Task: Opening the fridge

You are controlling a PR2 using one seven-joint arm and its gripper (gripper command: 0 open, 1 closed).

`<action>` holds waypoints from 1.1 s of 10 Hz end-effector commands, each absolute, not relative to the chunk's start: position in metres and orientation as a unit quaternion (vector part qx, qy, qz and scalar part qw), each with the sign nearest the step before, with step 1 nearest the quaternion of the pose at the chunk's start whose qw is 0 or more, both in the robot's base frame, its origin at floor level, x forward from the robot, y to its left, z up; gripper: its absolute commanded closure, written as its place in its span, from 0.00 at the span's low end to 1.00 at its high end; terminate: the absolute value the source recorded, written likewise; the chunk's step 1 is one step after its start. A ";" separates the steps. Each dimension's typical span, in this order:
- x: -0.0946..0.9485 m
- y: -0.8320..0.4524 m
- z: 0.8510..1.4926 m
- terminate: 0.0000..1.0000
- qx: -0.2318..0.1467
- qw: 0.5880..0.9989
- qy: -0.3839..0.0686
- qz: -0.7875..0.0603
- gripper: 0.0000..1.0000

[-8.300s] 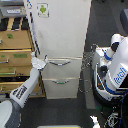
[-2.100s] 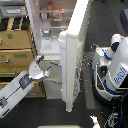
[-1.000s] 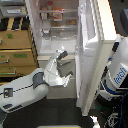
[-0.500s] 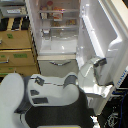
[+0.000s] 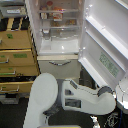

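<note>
The white fridge (image 5: pixel 60 47) stands with its upper door (image 5: pixel 107 35) swung wide open to the exterior view's right. Lit shelves with food show inside. The door's inner side has racks and a green sticker (image 5: pixel 111 65). A lower drawer with a curved silver handle (image 5: pixel 59 63) is shut. My arm crosses the bottom of the view, and its gripper (image 5: pixel 106 91) is at the open door's lower edge. The fingers are out of view, so I cannot tell whether they grip anything.
A tan wooden drawer cabinet (image 5: pixel 17 55) stands on the exterior view's left of the fridge. My white shoulder and upper arm (image 5: pixel 47 100) fill the lower middle. Part of a white robot body (image 5: pixel 123 97) shows at the right edge.
The upper door has gone from shut to wide open, swinging to the right. My arm has followed it across the front of the fridge to the door's lower edge.
</note>
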State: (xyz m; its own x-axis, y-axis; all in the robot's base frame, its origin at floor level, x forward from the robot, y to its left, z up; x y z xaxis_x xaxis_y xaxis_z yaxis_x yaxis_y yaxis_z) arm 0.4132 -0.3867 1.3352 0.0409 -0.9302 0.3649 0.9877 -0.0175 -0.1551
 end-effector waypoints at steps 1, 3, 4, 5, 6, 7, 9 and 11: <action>0.511 -0.139 1.139 0.00 -0.141 0.736 -0.046 -0.661 0.00; 0.587 0.019 1.125 0.00 -0.133 0.796 -0.101 -0.581 0.00; 0.588 0.036 1.121 0.00 -0.126 0.801 -0.105 -0.576 0.00; 0.593 0.095 1.108 0.00 -0.107 0.825 -0.125 -0.541 0.00; 0.601 0.122 1.099 0.00 -0.099 0.844 -0.122 -0.512 0.00; 0.608 0.149 1.085 0.00 -0.090 0.865 -0.125 -0.477 0.00; 0.603 0.205 1.053 0.00 -0.084 0.901 -0.128 -0.407 0.00; 0.600 0.254 1.015 1.00 -0.063 0.937 -0.129 -0.318 0.00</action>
